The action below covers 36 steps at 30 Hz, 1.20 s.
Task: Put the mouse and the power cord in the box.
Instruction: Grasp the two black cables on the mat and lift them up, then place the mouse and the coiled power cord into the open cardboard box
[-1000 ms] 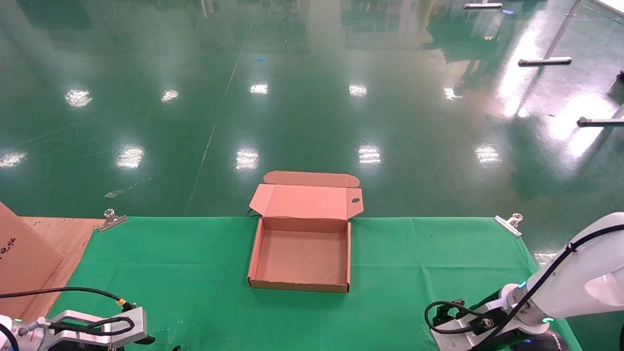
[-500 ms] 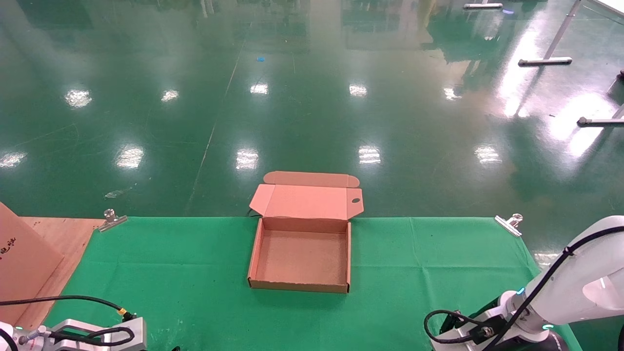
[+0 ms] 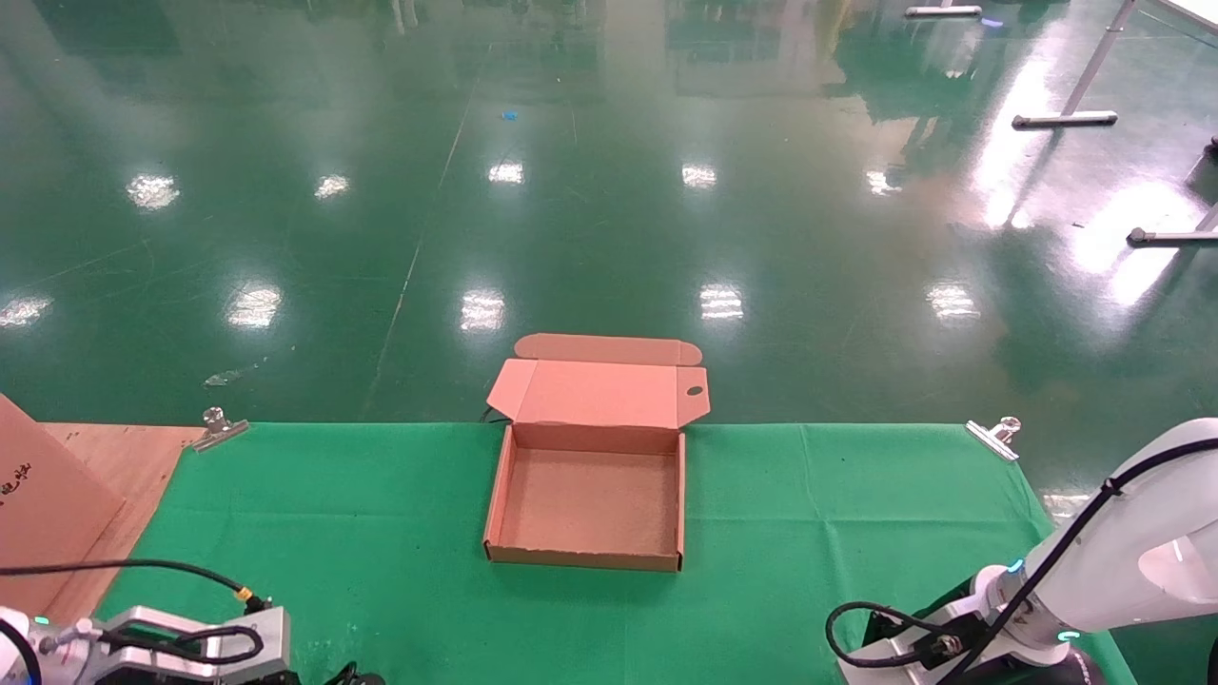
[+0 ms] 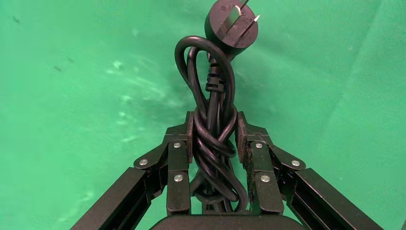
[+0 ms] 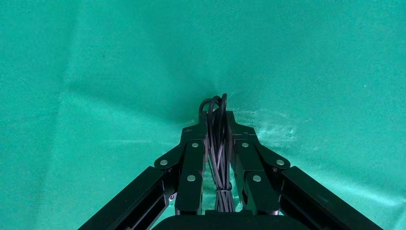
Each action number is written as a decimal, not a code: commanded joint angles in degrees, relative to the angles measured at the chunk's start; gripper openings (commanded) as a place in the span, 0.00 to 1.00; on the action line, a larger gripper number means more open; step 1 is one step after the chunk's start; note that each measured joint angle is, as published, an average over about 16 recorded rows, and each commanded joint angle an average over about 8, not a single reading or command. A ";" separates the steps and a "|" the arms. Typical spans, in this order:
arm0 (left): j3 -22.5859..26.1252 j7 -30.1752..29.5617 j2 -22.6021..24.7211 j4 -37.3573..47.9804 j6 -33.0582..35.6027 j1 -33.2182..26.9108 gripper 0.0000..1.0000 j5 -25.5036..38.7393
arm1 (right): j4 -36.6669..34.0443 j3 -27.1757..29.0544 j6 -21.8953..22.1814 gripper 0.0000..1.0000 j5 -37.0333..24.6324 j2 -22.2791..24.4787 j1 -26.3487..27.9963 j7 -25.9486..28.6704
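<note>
The left hand (image 4: 213,136) is clamped on the cord (image 4: 213,120), a black coiled bundle pinched between its two pads, with the round plug (image 4: 231,25) sticking out past the fingertips, prongs up, above the green cloth (image 4: 76,96). In the head view this hand sits low at the near left corner of the table (image 3: 381,533), with a big carton (image 3: 43,504) beyond it to its left. The box (image 3: 588,504) lies open and empty ahead of both hands, between them, lid folded back. The right hand (image 5: 218,143), at the near right corner, grips a thin bundle of dark wire (image 5: 218,148) (what it belongs to is hidden).
</note>
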 commanded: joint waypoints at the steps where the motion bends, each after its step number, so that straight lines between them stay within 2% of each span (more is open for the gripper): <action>1: 0.22 0.30 -0.04 -0.27 0.36 -0.69 0.00 0.34 | -0.12 0.08 -0.30 0.00 0.11 0.15 0.20 -0.14; 7: 0.72 -0.35 -0.60 -3.79 3.06 -4.87 0.00 1.25 | 0.41 0.82 -3.07 0.00 1.16 2.13 4.10 -1.14; 14: 1.34 -3.26 -0.11 -12.07 6.92 -11.31 0.00 2.55 | 2.29 1.98 -8.10 0.00 2.79 4.26 11.65 -2.17; 21: 1.31 -6.66 1.98 -19.49 8.46 -16.98 0.00 3.16 | 4.95 2.72 -11.93 0.00 3.86 2.79 17.91 -0.75; 28: 1.72 -5.25 7.42 -19.26 5.61 -22.09 0.00 4.65 | 7.68 3.18 -9.46 0.00 4.40 -3.42 21.84 3.40; 32: 1.93 -2.10 10.95 -15.41 2.85 -24.75 0.00 5.40 | 9.86 3.16 -7.27 0.00 5.02 -6.58 22.50 5.79; 36: 1.75 1.91 13.72 -10.49 0.74 -26.79 0.00 5.26 | 13.95 2.33 -5.61 0.00 6.15 -7.68 21.86 8.74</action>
